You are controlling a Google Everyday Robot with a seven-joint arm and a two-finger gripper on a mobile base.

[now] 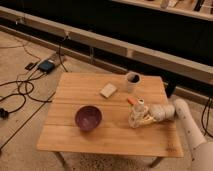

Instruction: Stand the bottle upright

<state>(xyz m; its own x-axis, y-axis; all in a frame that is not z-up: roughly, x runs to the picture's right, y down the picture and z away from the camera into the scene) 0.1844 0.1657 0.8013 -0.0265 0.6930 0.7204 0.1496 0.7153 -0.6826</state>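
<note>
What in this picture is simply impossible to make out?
One camera view only.
- Bottle: mostly covered by the gripper at the right side of the table; its lean cannot be told.
- Orange object beside it: too small to identify.
- Cup: dark inside, contents unseen.
- Arm: cut off by the right and bottom edges.

A single camera looks steeply down on the desk [115, 140] from beyond its near edge, facing the far edge and the dark wall [125, 25] behind. It stands far enough back to show all four corners. The arm [186, 119] enters at the lower right, and the gripper [137, 119] is above the desk near the right edge.
</note>
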